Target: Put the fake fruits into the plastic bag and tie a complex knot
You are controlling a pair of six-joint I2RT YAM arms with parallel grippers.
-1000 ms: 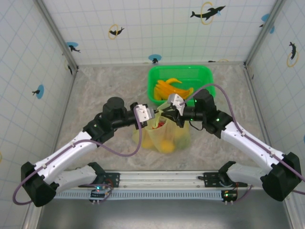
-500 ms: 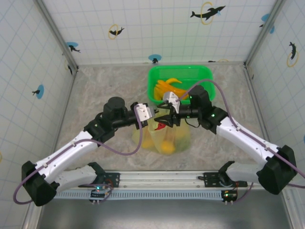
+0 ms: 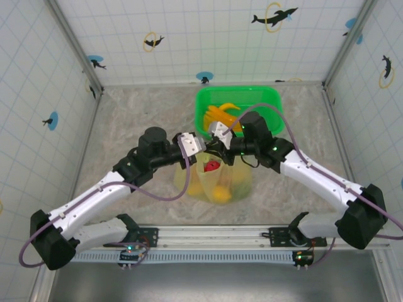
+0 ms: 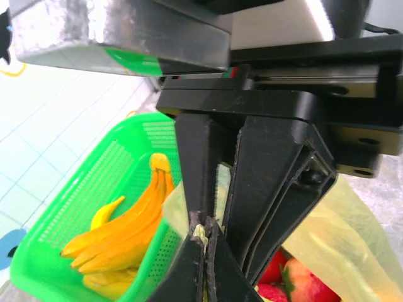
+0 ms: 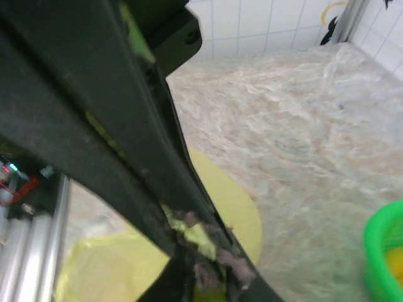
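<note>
- We see both arms bent inward over the table (image 3: 126, 126), the left gripper (image 3: 203, 153) and right gripper (image 3: 212, 150) meeting almost tip to tip.
- Each has its jaws pressed together on a pinch of film at the top of the plastic bag (image 3: 239, 182).
- We count two arms, one bag and one green basket (image 3: 271, 94).
- The bag sits just near of the basket, holding a red fruit (image 3: 213, 166) and a round orange fruit (image 3: 220, 194).
- Bananas (image 3: 220, 114) lie in the basket.
</note>
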